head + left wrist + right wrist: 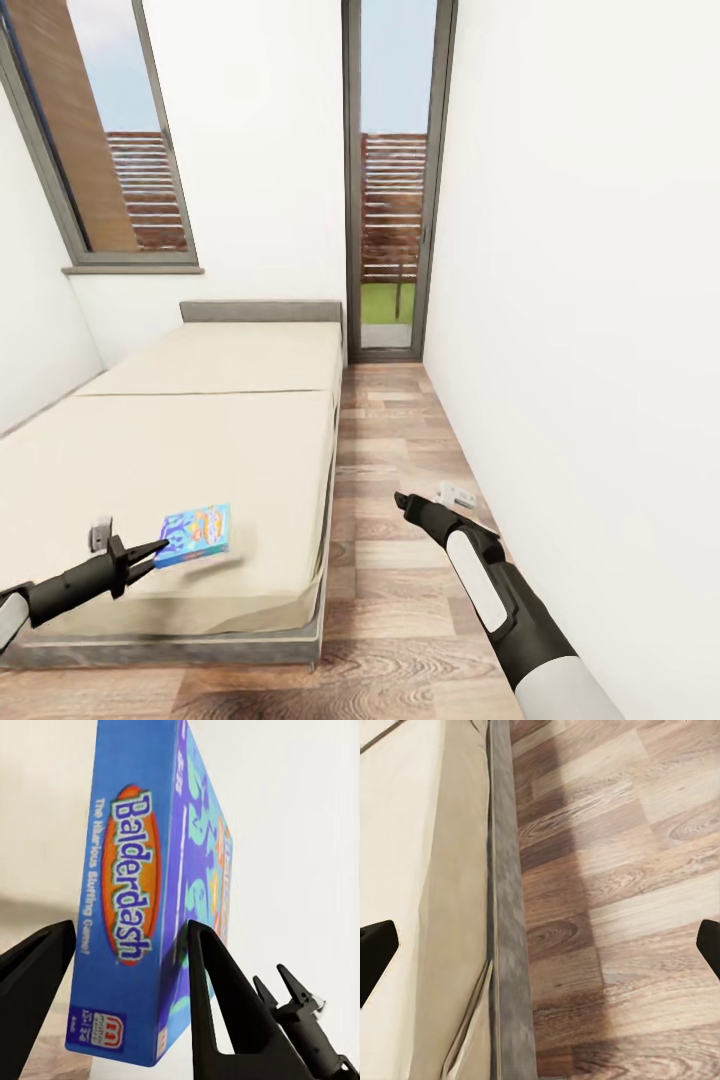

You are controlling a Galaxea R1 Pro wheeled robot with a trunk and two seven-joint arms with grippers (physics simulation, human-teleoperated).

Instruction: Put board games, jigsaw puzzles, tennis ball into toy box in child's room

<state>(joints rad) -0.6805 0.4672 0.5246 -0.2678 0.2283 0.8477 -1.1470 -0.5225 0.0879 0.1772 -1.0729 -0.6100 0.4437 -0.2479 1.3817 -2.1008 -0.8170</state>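
Close in, the left wrist view shows the blue board game (142, 892) between the left gripper (131, 945)'s two black fingers (217, 997), its edge reading "Balderdash". The fingers hold the box. From the head view, that box (195, 534) is held in the air above the near part of the bed (180, 440), with the left gripper (150, 553) at its edge and the arm reaching in low from the left. The right gripper (400, 498) hangs over the wood floor (390, 600) beside the bed, forearm angled forward. Its wrist view looks down on the bed frame (506, 945) and planks, fingers spread wide. Farther off stand a window (110, 130) and a glass door (398, 170).
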